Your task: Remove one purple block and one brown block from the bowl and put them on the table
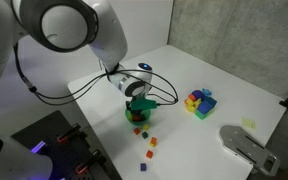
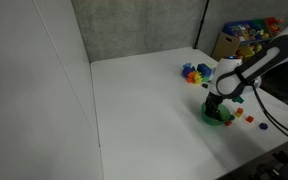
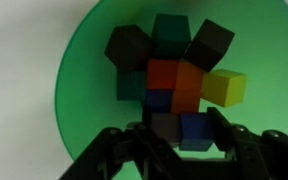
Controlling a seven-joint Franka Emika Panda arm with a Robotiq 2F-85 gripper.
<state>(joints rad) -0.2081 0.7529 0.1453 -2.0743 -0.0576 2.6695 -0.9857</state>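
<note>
— If going by an exterior view, where to find bowl (image 1: 134,115)?

— On table (image 1: 219,70), straight beneath gripper (image 1: 136,103). Arm (image 1: 109,50) sloping down from upper left, wrist turned straight down toward the rim. Loose blocks (image 1: 149,147) scattered just beside, toward the camera.

— And in an exterior view from elsewhere?

— Much alike: bowl (image 2: 219,117) near table (image 2: 144,100) edge, gripper (image 2: 220,100) directly over it, low enough to hide part of it. Touching or just clear, cannot tell. Arm (image 2: 269,55) coming in from the right, bent down at the wrist.

— Wrist view?

— Looking straight down into bowl (image 3: 79,70). Gripper (image 3: 177,128) part-closed, most likely clamped on something, straddling the near side of pile (image 3: 174,80). Two brown blocks (image 3: 129,45) on the far side, beyond the tips. Purple block (image 3: 159,100) perhaps mid-pile, just ahead; colour too dark to swear by.

— Next move, then?

— Likely a check of the grip. Cubes, so no long axis to align with.
</note>
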